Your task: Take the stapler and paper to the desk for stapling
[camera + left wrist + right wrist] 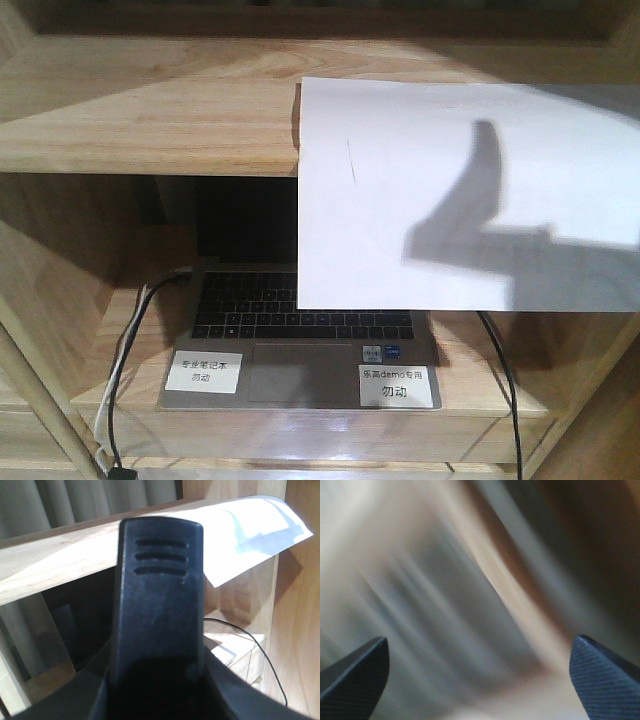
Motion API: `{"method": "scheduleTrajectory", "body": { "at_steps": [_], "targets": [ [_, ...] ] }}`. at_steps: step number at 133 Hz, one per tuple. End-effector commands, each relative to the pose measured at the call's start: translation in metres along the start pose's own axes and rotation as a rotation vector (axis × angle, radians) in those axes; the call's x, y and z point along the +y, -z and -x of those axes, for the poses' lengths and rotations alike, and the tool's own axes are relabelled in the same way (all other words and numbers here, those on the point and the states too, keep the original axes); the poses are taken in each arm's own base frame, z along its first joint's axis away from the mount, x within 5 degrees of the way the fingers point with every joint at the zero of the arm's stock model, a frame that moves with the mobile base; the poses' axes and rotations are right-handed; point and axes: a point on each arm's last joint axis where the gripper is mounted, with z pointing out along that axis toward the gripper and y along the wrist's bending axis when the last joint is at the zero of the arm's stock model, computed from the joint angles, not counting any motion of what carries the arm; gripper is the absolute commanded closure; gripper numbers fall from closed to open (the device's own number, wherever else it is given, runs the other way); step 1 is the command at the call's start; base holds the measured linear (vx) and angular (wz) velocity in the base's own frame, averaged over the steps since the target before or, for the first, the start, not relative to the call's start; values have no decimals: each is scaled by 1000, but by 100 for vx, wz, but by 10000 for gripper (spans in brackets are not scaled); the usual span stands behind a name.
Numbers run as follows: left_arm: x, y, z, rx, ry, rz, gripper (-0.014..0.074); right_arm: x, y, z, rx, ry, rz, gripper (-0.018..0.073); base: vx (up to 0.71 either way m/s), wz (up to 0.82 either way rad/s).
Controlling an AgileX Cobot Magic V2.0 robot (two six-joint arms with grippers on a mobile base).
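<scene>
**Exterior front-facing view: paper [460, 190] drapes over the shelf edge, right jaws spread wide**

At the far left of the lower compartment of the wooden shelf unit [150, 110], a white cable and a black cable [120, 370] run down past the front edge. Beside them an open laptop [300, 320] sits on the lower board. A left label [204, 371] lies on its palm rest, and a right label [396, 385] lies further along. Above and to the right, the white sheet rests on the upper board, and its front part hangs down over the edge, covering the right part of the laptop's screen. A faint short mark [351, 160] shows near the sheet's left side, and a dark shadow [480, 220] falls across its right half. Another black cable [512, 400] drops below the sheet's lower right.

In the left wrist view, the left gripper [160, 545] fills the middle as one black slab with three grooves. I cannot tell whether its jaws are together or apart. The sheet shows to the upper right, hanging off the board.

In the right wrist view, the right gripper [481, 640] has its fingertips [360, 680] at opposite lower corners, wide apart with nothing between them. The background is blurred.
</scene>
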Motion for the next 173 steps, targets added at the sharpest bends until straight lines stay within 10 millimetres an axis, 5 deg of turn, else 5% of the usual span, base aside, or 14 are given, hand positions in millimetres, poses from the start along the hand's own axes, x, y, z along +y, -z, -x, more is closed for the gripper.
{"method": "scheduleTrajectory", "body": {
  "at_steps": [1, 21, 38, 71, 131, 173],
  "targets": [
    [2, 1, 16, -115, 15, 14, 603, 9, -4, 8, -110, -289, 157, -133, 0, 0],
    [2, 1, 16, -115, 15, 14, 603, 3, -7, 0, -150, -547, 343, -119, 0, 0],
    [2, 1, 16, -115, 15, 14, 603, -2, -8, -12, -138, -528, 454, -109, 0, 0],
    [2, 1, 16, -115, 15, 14, 603, -29, -1, -39, -77, -533, 402, -100, 0, 0],
    [2, 1, 16, -115, 15, 14, 603, -100, 58, -102, -38, -580, 307, -84, 0, 0],
    [2, 1, 16, -115, 15, 14, 603, -127, 85, -126, -28, -619, 313, -68, 0, 0]
  ]
}}
